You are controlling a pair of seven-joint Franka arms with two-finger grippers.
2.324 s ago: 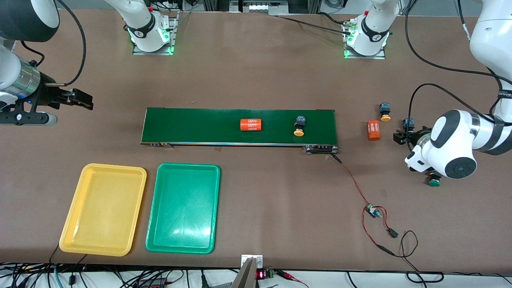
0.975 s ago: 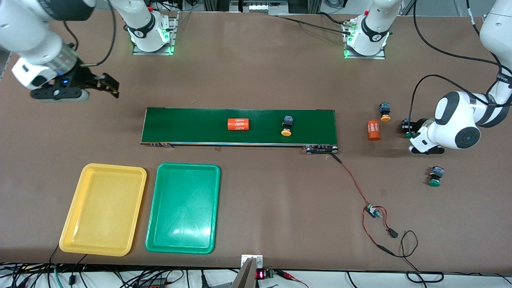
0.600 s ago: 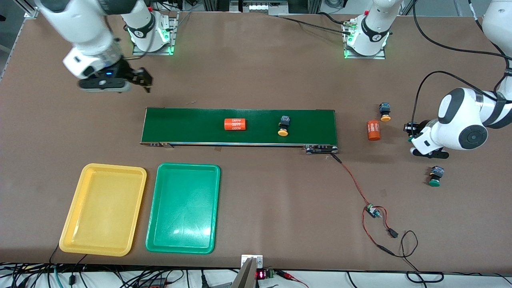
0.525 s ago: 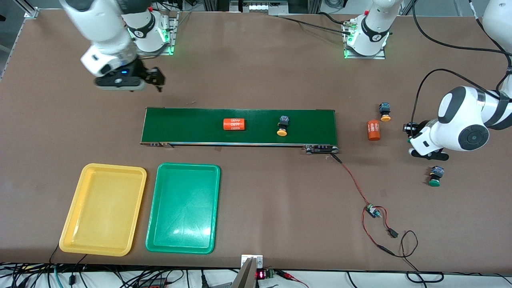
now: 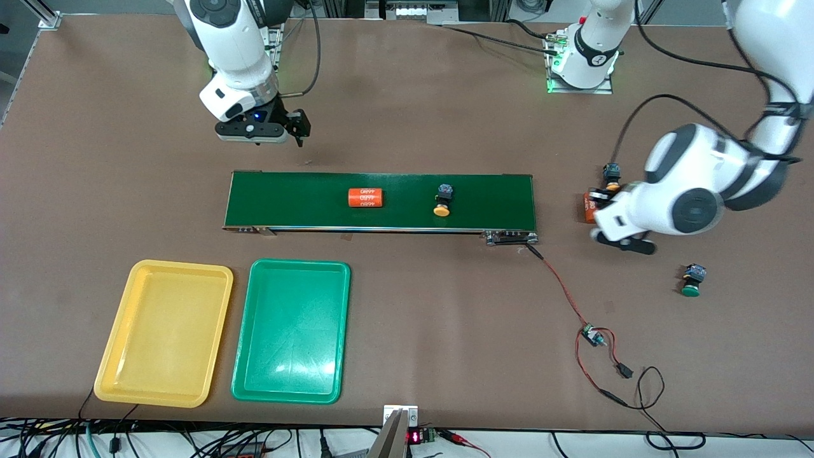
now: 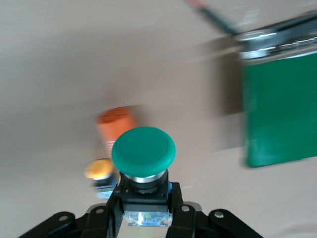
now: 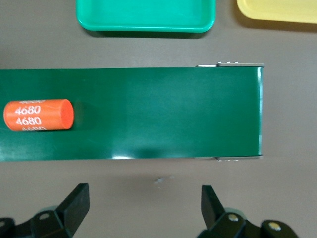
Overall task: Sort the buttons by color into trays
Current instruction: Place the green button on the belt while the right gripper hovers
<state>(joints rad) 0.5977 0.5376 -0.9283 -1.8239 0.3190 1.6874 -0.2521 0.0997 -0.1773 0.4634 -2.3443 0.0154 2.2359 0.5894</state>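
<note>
The left gripper (image 6: 144, 218) clamps a green-capped button (image 6: 143, 151) between its fingers, cap pointing outward, above the table past the conveyor belt's (image 5: 381, 201) end. The right gripper (image 7: 143, 206) hangs spread wide and empty, the belt and an orange cylinder (image 7: 38, 114) just ahead of its fingertips.

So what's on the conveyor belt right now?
On the conveyor belt lie one orange cylinder with white lettering and one yellow-capped button. Nothing covers the belt's top.

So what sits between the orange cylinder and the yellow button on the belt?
Nothing: in the front view the belt is bare between the orange cylinder and the yellow button.
</note>
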